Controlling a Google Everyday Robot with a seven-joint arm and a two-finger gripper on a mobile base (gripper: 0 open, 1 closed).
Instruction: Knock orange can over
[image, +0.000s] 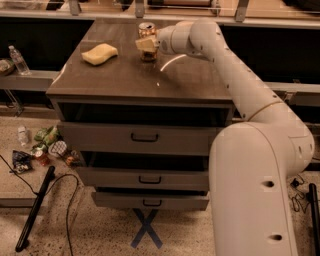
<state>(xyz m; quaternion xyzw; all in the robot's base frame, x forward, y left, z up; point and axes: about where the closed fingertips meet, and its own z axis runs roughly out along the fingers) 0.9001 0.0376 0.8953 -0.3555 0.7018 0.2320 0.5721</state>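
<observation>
touching orange can (146, 30) with closing fingers (145, 44), near far edge of table (125, 75)

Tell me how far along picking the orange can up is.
Done: the approach; the pincer is right at the orange can on the cabinet top. In hand: the grasp, contact unclear. Left: the can stands upright, not yet lifted.

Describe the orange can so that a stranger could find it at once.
On the brown top of the drawer cabinet, look toward the far edge, right of the yellow sponge. The orange can stands upright just behind the arm's tool; it alone is a cylinder with a silver rim.
</observation>
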